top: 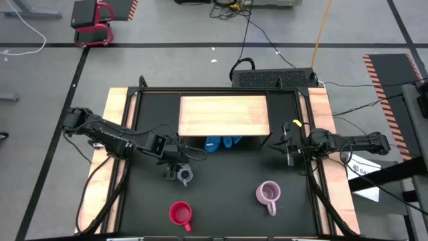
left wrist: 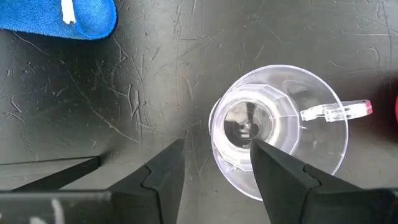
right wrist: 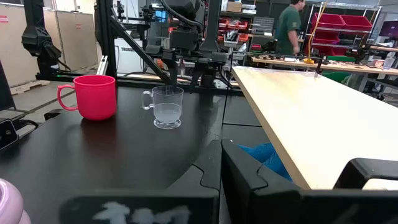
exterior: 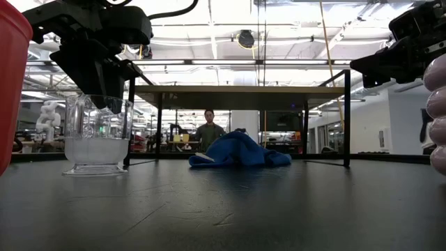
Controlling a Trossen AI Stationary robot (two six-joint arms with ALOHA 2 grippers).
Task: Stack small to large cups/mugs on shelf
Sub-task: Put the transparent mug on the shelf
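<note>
The small clear glass cup (top: 185,175) stands upright on the black tabletop, left of centre; it also shows in the low view (exterior: 97,136). My left gripper (left wrist: 217,149) is open just above it. One finger (left wrist: 273,171) is over the cup's inside and the other (left wrist: 163,174) is outside its wall, and I see no touch. The red mug (top: 180,214) and the lilac mug (top: 269,194) stand near the front edge. My right gripper (top: 287,148) is shut and empty, by the right end of the wooden-topped shelf (top: 224,115).
A blue cloth (top: 222,142) lies under the shelf on the tabletop; it also shows in the left wrist view (left wrist: 59,18). The shelf's black legs (exterior: 346,118) stand at the far side. A person (exterior: 208,132) stands in the room beyond the table.
</note>
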